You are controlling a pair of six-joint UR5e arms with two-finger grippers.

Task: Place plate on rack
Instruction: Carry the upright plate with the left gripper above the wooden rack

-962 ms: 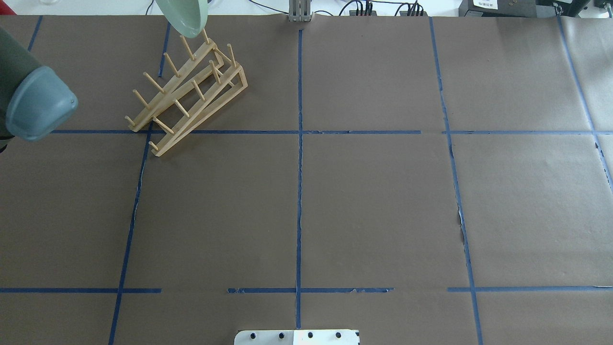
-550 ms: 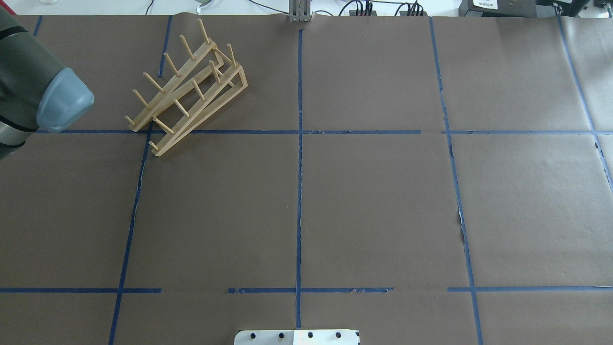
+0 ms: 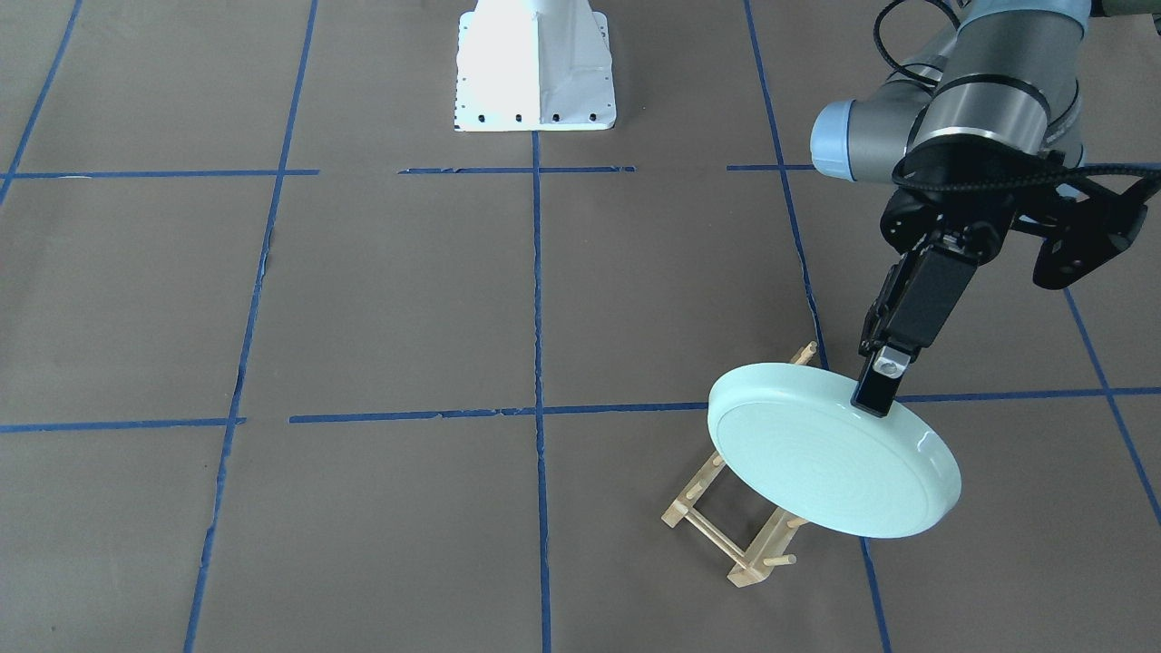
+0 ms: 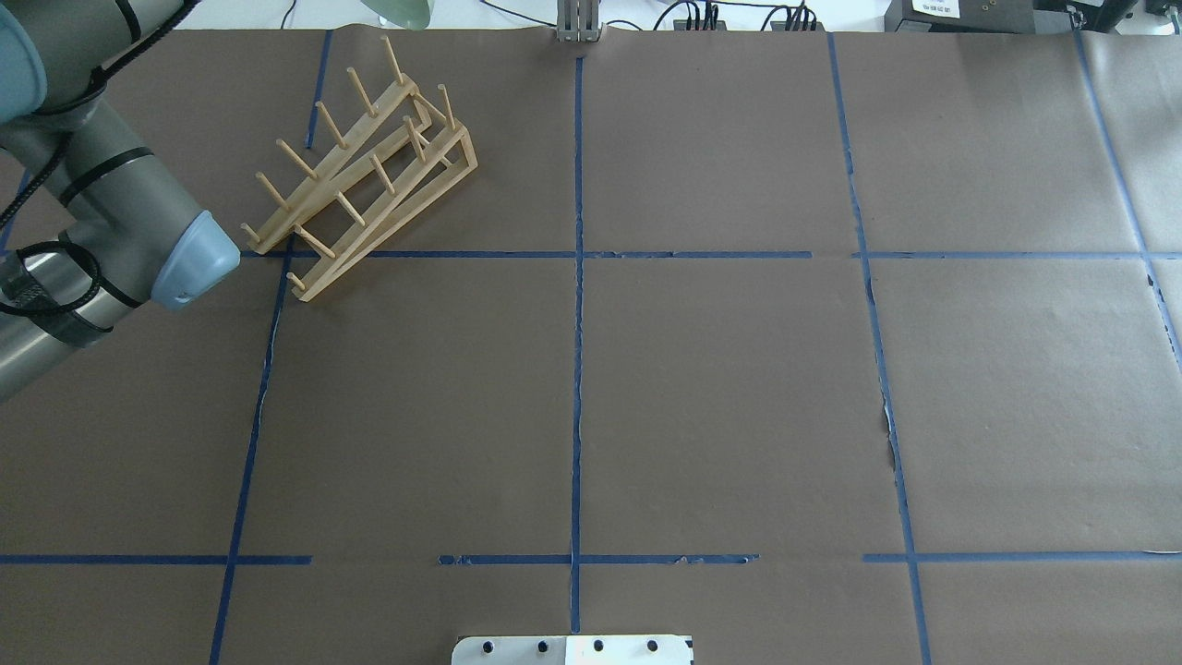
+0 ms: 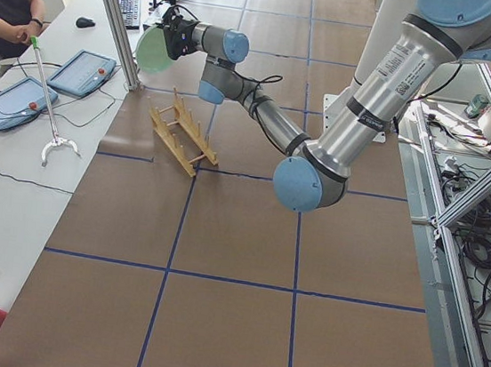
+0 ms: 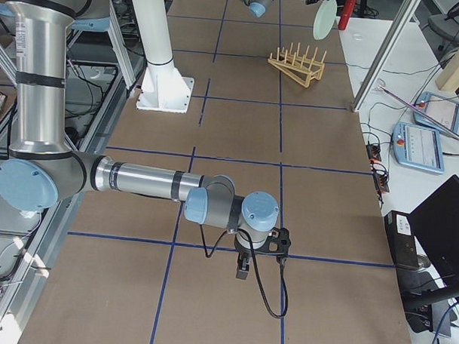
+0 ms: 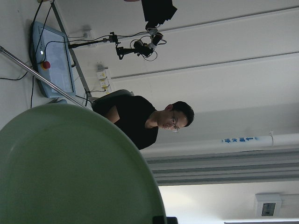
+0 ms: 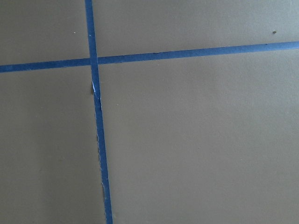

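My left gripper point(image 3: 875, 392) is shut on the far rim of the pale mint-green plate point(image 3: 830, 453) and holds it tilted in the air above the wooden rack point(image 3: 726, 535). The plate hides much of the rack in the front view. In the overhead view the rack point(image 4: 365, 175) lies at the back left and only a sliver of the plate point(image 4: 399, 9) shows at the top edge. The plate fills the lower left of the left wrist view point(image 7: 70, 168). My right gripper point(image 6: 243, 267) hangs low over the table far from the rack; I cannot tell if it is open or shut.
The white robot base point(image 3: 535, 68) stands at the table's middle edge. Blue tape lines cross the brown table cover point(image 4: 720, 397). An operator point(image 5: 8, 2) sits past the table's far edge with control tablets point(image 5: 82, 72) nearby.
The plate has gone from just above the rack's far end to the overhead view's top edge. The left arm's elbow has swung right, towards the rack's near end.
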